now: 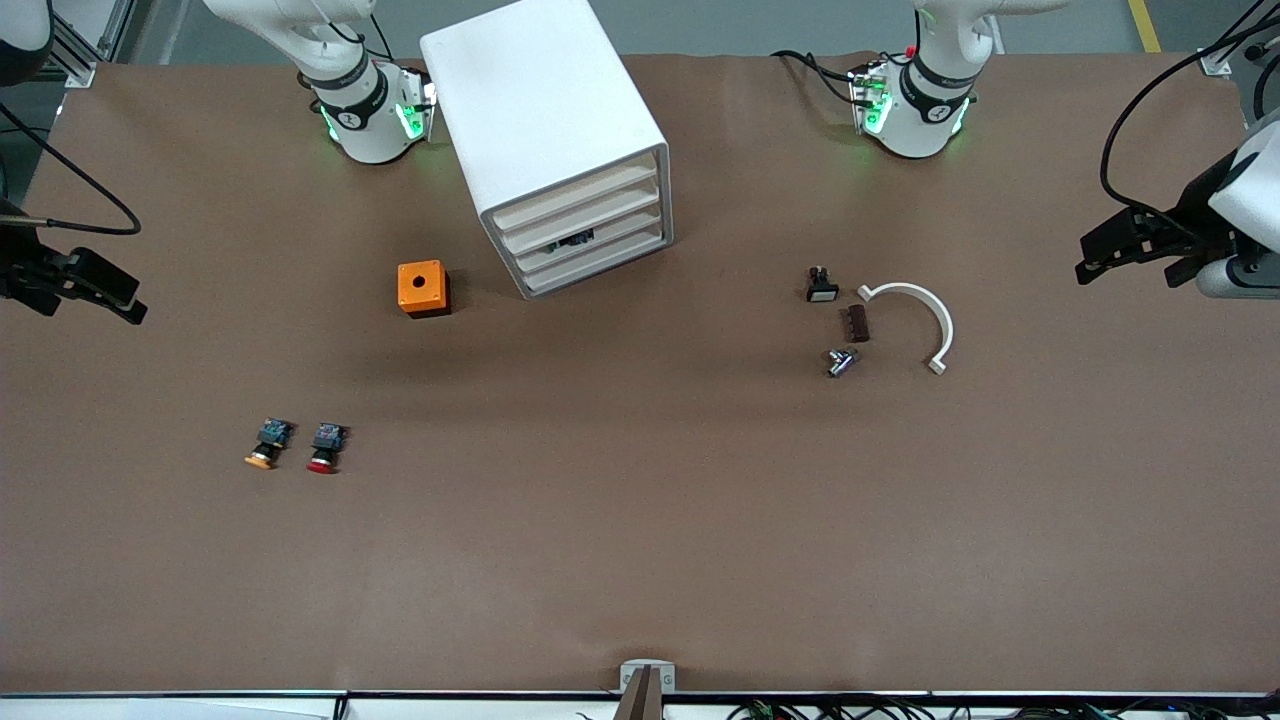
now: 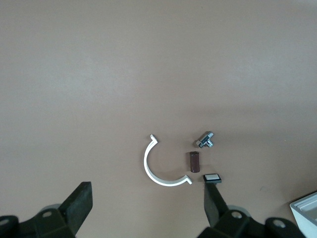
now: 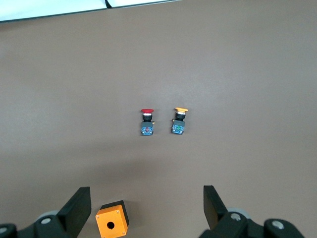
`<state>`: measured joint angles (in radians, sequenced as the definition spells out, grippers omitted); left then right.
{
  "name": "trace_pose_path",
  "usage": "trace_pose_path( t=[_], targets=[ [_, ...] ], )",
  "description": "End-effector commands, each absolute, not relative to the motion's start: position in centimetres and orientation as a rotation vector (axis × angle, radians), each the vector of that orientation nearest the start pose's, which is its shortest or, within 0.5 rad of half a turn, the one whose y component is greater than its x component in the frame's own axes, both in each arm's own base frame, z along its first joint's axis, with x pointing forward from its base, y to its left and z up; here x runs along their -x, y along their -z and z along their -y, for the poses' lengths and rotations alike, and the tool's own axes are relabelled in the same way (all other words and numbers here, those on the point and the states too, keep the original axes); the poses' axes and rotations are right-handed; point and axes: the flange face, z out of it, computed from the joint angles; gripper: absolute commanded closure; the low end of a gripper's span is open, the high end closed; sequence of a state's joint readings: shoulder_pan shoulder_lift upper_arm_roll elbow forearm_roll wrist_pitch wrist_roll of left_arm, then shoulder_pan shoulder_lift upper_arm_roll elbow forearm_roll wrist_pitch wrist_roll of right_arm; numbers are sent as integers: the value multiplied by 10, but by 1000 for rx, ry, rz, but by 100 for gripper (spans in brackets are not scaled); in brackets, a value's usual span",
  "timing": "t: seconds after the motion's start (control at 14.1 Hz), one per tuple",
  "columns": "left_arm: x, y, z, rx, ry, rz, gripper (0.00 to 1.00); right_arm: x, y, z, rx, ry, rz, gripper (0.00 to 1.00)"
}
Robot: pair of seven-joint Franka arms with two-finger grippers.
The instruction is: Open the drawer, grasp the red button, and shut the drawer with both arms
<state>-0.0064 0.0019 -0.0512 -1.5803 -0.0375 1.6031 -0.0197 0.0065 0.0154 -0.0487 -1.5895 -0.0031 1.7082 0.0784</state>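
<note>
The white cabinet (image 1: 545, 110) stands at the table's back middle with all four drawers shut. The drawer (image 1: 582, 213) is the second-highest. The button with the red cap (image 1: 326, 447) lies on the table toward the right arm's end and shows in the right wrist view (image 3: 146, 121). My right gripper (image 1: 125, 300) (image 3: 147, 206) is open and empty, up over the right arm's end of the table. My left gripper (image 1: 1090, 258) (image 2: 147, 204) is open and empty, up over the left arm's end.
An orange-capped button (image 1: 268, 443) (image 3: 179, 121) lies beside the red one. An orange cube with a hole (image 1: 423, 288) (image 3: 112, 221) sits near the cabinet. A white half ring (image 1: 925, 320) (image 2: 158, 171), brown block (image 1: 857, 323), metal fitting (image 1: 840, 361) and small black switch (image 1: 821, 287) lie toward the left arm's end.
</note>
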Motion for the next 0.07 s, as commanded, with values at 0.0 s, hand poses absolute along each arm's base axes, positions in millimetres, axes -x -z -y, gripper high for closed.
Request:
trace_pose_path(
  t=[0.0],
  targets=[
    [-556, -628, 36, 3176, 27, -51, 1, -565, -622, 23, 3152, 176, -207, 0]
  ],
)
